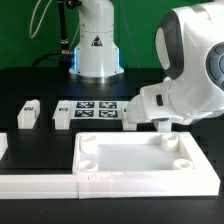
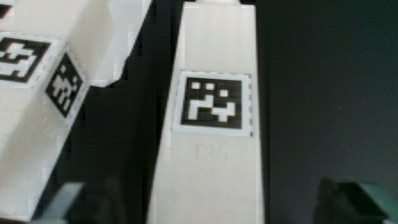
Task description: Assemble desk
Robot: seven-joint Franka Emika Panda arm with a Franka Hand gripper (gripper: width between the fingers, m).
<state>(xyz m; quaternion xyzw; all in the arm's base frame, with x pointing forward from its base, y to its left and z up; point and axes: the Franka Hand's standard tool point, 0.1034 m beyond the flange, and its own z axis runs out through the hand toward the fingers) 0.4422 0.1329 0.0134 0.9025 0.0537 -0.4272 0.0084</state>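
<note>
The desk top (image 1: 130, 165), a large white tray with a raised rim, lies at the front of the table. Two short white legs (image 1: 28, 112) (image 1: 62, 116) lie at the exterior view's left. My gripper (image 1: 162, 124) is low, just behind the desk top's far rim on the exterior view's right. In the wrist view my gripper (image 2: 214, 206) is open. Its dark fingertips (image 2: 80, 205) stand on either side of a long white leg (image 2: 214, 100) that carries a black-and-white tag, with gaps on both sides. In the exterior view this leg is partly hidden by the hand.
The marker board (image 1: 95, 110) lies behind the desk top, next to my gripper. A white tagged part (image 2: 45, 70) lies close beside the leg in the wrist view. A low white border strip (image 1: 35, 185) runs along the front at the exterior view's left. The arm's base (image 1: 97, 45) stands at the back.
</note>
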